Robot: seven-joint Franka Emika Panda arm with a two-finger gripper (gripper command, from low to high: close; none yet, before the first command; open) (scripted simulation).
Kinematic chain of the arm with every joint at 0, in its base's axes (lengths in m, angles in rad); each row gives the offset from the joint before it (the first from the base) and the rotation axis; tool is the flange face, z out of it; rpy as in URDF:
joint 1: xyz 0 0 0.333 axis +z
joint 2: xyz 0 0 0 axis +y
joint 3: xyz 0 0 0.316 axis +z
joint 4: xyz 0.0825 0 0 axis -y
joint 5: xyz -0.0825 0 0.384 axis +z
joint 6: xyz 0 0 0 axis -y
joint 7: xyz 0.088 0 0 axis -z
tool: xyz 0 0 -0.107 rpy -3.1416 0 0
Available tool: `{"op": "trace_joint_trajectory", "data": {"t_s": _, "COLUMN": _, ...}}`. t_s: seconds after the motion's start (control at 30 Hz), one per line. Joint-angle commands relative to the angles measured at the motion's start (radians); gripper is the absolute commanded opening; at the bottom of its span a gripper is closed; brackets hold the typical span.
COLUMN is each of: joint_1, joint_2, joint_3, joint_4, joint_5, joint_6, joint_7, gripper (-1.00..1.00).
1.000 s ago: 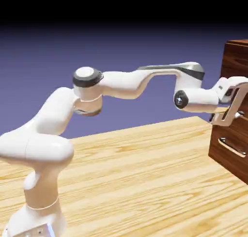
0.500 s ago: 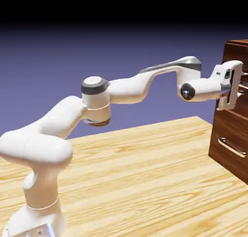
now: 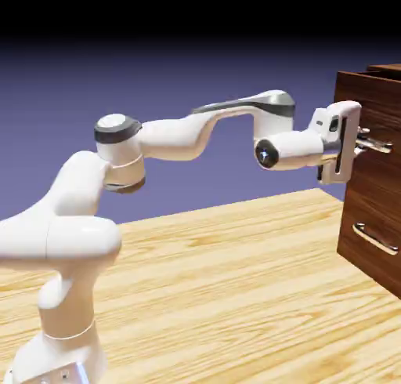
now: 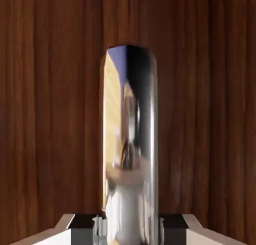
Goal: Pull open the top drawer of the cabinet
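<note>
The top drawer (image 3: 376,112), a dark reddish-brown wood-grain front, stands pulled out from the tall glossy wood cabinet (image 3: 374,218), directly ahead of the pincer (image 3: 362,145).

The white arm's pincer is clamped on the drawer's slim silver bar handle (image 4: 131,149), which fills the gap between the grey fingertips (image 4: 99,228) in the hand view. Below the pincer a second drawer's handle (image 3: 374,239) sits flush; the pale wooden worktop (image 3: 235,288) lies beneath.
</note>
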Motion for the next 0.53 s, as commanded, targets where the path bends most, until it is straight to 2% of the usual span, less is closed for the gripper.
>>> {"op": "trace_joint_trajectory", "data": {"t_s": 0.0, "joint_1": 0.026, "joint_2": -0.001, "joint_3": -0.009, "joint_4": -0.036, "joint_5": 0.001, "joint_6": -0.011, "joint_7": -0.007, "gripper": -1.0}}
{"op": "trace_joint_trajectory", "data": {"t_s": 0.4, "joint_1": 0.336, "joint_2": 0.013, "joint_3": -0.131, "joint_4": -0.438, "joint_5": -0.042, "joint_6": -0.113, "joint_7": -0.041, "gripper": -1.0}}
{"op": "trace_joint_trajectory", "data": {"t_s": 0.43, "joint_1": 0.336, "joint_2": 0.013, "joint_3": -0.131, "joint_4": -0.438, "joint_5": -0.042, "joint_6": -0.113, "joint_7": -0.041, "gripper": 1.0}}
{"op": "trace_joint_trajectory", "data": {"t_s": 0.5, "joint_1": 0.368, "joint_2": 0.018, "joint_3": -0.146, "joint_4": -0.475, "joint_5": -0.05, "joint_6": -0.118, "joint_7": -0.042, "gripper": 1.0}}
